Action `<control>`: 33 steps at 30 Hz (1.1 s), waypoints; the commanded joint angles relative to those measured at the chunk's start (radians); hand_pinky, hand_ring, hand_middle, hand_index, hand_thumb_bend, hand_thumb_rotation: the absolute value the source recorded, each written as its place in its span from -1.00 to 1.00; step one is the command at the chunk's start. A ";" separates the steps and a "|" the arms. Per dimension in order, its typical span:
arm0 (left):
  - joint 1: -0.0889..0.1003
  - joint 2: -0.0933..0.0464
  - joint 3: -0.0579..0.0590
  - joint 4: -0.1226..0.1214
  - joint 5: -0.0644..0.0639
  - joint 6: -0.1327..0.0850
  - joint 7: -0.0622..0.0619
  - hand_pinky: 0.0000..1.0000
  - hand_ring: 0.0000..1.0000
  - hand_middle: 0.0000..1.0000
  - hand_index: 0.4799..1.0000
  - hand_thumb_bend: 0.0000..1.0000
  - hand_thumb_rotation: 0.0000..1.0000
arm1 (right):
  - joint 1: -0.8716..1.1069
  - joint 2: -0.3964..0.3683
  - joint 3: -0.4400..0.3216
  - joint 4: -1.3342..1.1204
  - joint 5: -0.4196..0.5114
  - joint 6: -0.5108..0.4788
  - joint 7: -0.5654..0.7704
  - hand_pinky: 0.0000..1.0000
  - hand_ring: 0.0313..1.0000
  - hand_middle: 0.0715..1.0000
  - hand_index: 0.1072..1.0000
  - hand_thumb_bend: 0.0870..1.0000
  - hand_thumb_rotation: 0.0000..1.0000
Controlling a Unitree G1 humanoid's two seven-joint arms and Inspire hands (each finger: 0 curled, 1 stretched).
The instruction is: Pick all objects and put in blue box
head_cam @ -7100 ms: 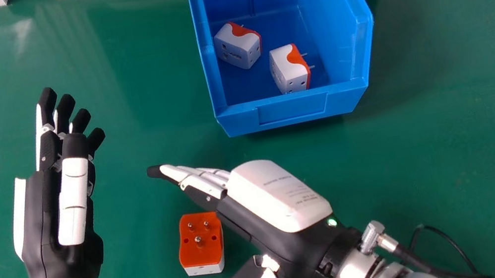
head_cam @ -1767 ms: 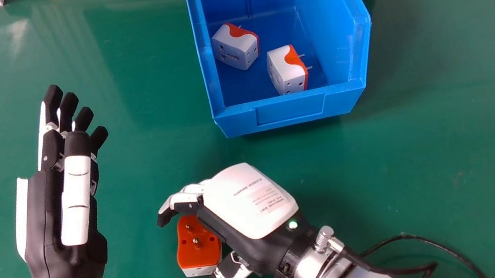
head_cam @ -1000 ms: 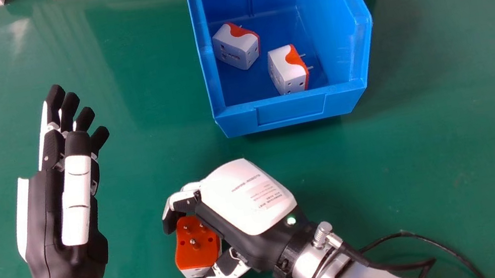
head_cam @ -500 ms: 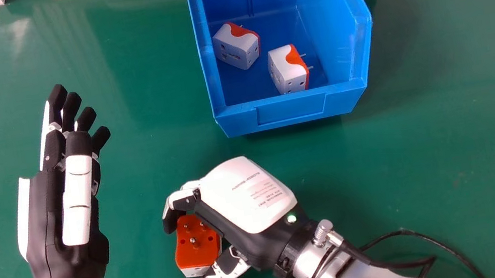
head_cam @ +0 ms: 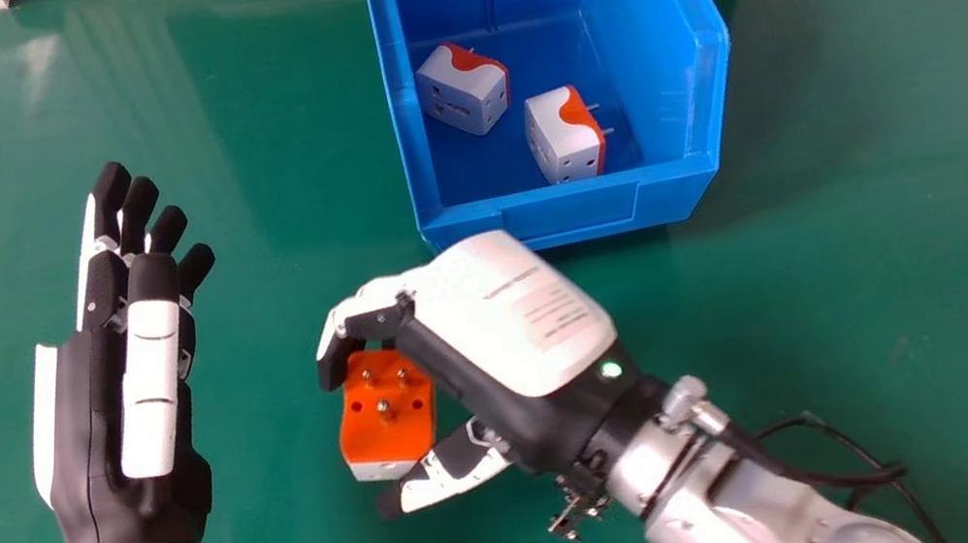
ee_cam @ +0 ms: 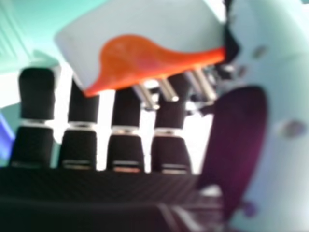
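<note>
Plug adapter (head_cam: 386, 437), boxy, metal-pinned, sits in the curled right hand (head_cam: 517, 320).

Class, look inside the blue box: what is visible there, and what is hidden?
The blue box holds a left plug adapter and a right plug adapter, both white and orange. The box floor shows around them but is covered beneath; their undersides are hidden too.
</note>
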 commanded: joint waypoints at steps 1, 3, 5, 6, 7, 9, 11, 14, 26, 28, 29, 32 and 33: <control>-0.005 0.003 0.001 -0.008 0.005 -0.020 0.000 0.84 0.91 0.96 0.86 0.41 0.59 | 0.015 0.008 -0.030 -0.097 0.032 -0.007 0.013 -0.33 -0.09 0.06 -0.09 -0.09 -0.99; -0.006 0.007 0.002 -0.006 0.004 -0.021 -0.004 0.84 0.91 0.96 0.86 0.41 0.59 | 0.042 0.013 -0.040 -0.161 0.038 0.009 0.040 -0.33 -0.09 0.06 -0.09 -0.09 -0.99; -0.006 0.012 0.003 -0.003 0.009 -0.027 -0.006 0.84 0.91 0.96 0.86 0.42 0.60 | 0.069 0.019 -0.043 -0.218 0.044 0.022 0.068 -0.33 -0.10 0.04 -0.09 -0.09 -1.00; -0.006 0.014 0.004 -0.002 0.010 -0.028 -0.007 0.84 0.91 0.96 0.86 0.42 0.60 | 0.079 0.021 -0.043 -0.236 0.044 0.027 0.078 -0.33 -0.10 0.04 -0.09 -0.09 -1.00; -0.005 0.015 0.005 -0.003 0.009 -0.028 -0.009 0.84 0.91 0.96 0.86 0.42 0.60 | 0.090 0.024 -0.044 -0.259 0.042 0.034 0.088 -0.33 -0.10 0.04 -0.09 -0.09 -1.00; -0.003 0.016 0.006 -0.006 0.003 -0.027 -0.010 0.84 0.91 0.96 0.86 0.42 0.60 | 0.112 0.025 -0.051 -0.299 0.044 0.039 0.105 -0.33 -0.10 0.04 -0.09 -0.09 -1.00; 0.000 0.017 0.007 -0.006 0.000 -0.027 -0.013 0.84 0.91 0.96 0.86 0.41 0.60 | 0.132 0.023 -0.064 -0.341 0.056 0.044 0.124 -0.34 -0.11 0.03 -0.09 -0.09 -1.00; 0.007 0.019 0.007 -0.014 -0.003 -0.023 -0.017 0.84 0.91 0.96 0.86 0.41 0.60 | 0.166 0.020 -0.099 -0.434 0.073 0.089 0.189 -0.34 -0.11 0.03 -0.09 -0.09 -1.00; 0.024 0.013 0.005 -0.040 -0.007 -0.008 -0.014 0.85 0.92 0.96 0.88 0.46 0.60 | 0.150 -0.014 -0.289 -0.764 0.043 0.276 0.442 -0.36 -0.14 0.02 -0.10 -0.10 -1.00; 0.023 0.011 0.005 -0.039 0.000 -0.010 -0.008 0.85 0.92 0.96 0.88 0.46 0.60 | 0.142 -0.019 -0.316 -0.788 0.046 0.290 0.462 -0.36 -0.14 0.02 -0.10 -0.10 -1.00; 0.021 0.010 0.006 -0.038 0.005 -0.013 -0.003 0.85 0.92 0.96 0.88 0.46 0.60 | 0.139 -0.023 -0.328 -0.796 0.050 0.292 0.468 -0.36 -0.14 0.02 -0.10 -0.10 -1.00; 0.018 0.008 0.005 -0.033 0.008 -0.020 0.002 0.86 0.92 0.97 0.89 0.49 0.60 | 0.128 -0.030 -0.380 -0.803 0.066 0.290 0.464 -0.36 -0.15 0.01 -0.10 -0.10 -1.00; 0.018 0.008 0.005 -0.033 0.005 -0.020 0.002 0.86 0.92 0.97 0.89 0.49 0.60 | 0.123 -0.034 -0.397 -0.801 0.072 0.288 0.459 -0.36 -0.15 0.01 -0.10 -0.10 -1.00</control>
